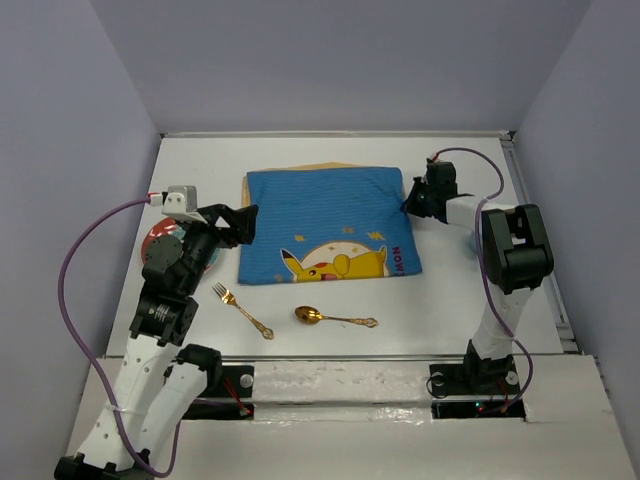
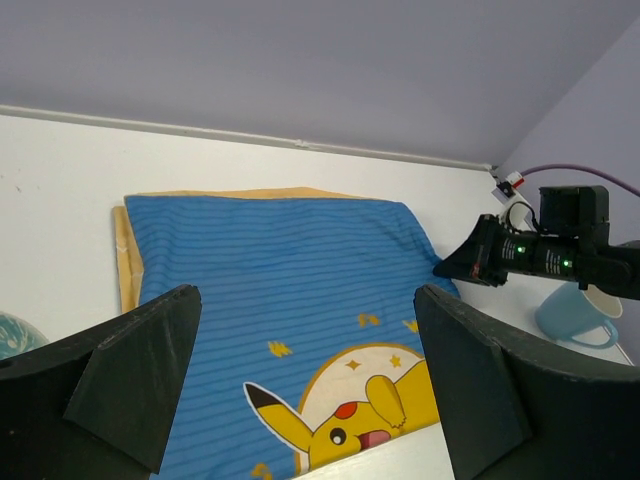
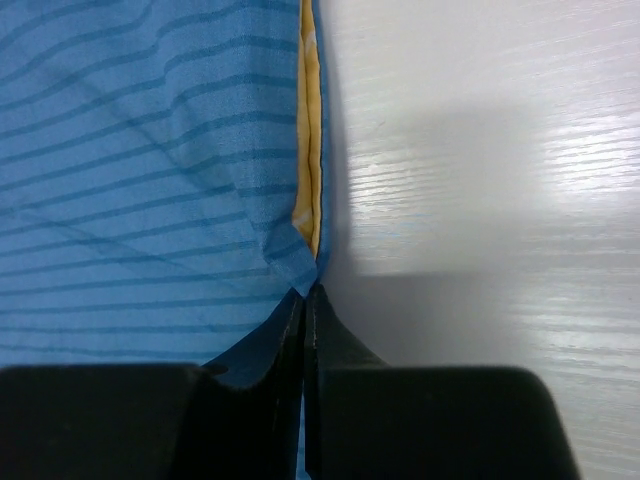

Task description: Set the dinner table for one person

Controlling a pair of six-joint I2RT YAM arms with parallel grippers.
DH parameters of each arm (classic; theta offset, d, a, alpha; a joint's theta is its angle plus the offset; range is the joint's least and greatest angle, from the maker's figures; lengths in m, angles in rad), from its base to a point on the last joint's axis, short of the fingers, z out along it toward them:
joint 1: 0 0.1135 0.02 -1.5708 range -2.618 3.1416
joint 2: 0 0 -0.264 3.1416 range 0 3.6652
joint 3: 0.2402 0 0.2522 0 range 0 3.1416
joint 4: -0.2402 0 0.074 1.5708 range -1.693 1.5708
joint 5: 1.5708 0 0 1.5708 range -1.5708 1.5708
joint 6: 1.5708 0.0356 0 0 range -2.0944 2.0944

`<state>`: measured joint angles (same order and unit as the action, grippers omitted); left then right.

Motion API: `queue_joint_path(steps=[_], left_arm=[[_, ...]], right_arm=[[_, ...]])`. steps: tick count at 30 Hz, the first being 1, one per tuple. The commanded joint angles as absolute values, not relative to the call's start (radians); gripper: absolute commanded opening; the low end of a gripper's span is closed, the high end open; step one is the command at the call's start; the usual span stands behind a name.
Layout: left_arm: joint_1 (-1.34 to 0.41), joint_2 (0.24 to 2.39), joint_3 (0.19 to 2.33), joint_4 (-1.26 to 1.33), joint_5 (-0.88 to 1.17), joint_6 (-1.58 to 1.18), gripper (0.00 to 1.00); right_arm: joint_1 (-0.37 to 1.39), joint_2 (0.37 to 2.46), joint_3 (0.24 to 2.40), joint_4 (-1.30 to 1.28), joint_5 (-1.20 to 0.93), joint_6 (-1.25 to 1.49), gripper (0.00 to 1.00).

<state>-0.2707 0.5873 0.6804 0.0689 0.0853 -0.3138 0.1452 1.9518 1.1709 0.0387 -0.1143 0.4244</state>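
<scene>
The white dinner table (image 1: pixel 450 300) carries a blue cartoon-printed placemat (image 1: pixel 325 225) with a yellow underside, lying flat at the middle. My right gripper (image 1: pixel 410 200) is at the mat's right edge. In the right wrist view the gripper (image 3: pixel 305 295) is shut on the edge of the placemat (image 3: pixel 150 150). My left gripper (image 1: pixel 243 225) is open and empty at the mat's left edge, well above it. In the left wrist view the gripper (image 2: pixel 305 295) frames the placemat (image 2: pixel 280 270). A gold fork (image 1: pixel 243 311) and a gold spoon (image 1: pixel 335 318) lie in front of the mat.
A red and teal plate (image 1: pixel 160 240) lies at the left, partly under my left arm. A light blue mug (image 2: pixel 575 315) stands at the right behind my right arm. Grey walls close off the table's far side and both other sides.
</scene>
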Motion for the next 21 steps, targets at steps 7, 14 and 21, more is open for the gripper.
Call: queue_joint_path(steps=[7, 14, 21], left_arm=[[-0.279, 0.595, 0.681, 0.097, 0.084, -0.291, 0.99], [-0.279, 0.595, 0.676, 0.098, 0.086, -0.295, 0.99], [-0.278, 0.588, 0.676, 0.095, 0.083, -0.29, 0.99]], right_arm=[[0.133, 1.951, 1.197, 0.003, -0.029, 0.393, 0.07], [0.133, 1.927, 1.177, 0.003, -0.011, 0.407, 0.07], [0.133, 1.895, 1.172, 0.003, -0.02, 0.428, 0.33]])
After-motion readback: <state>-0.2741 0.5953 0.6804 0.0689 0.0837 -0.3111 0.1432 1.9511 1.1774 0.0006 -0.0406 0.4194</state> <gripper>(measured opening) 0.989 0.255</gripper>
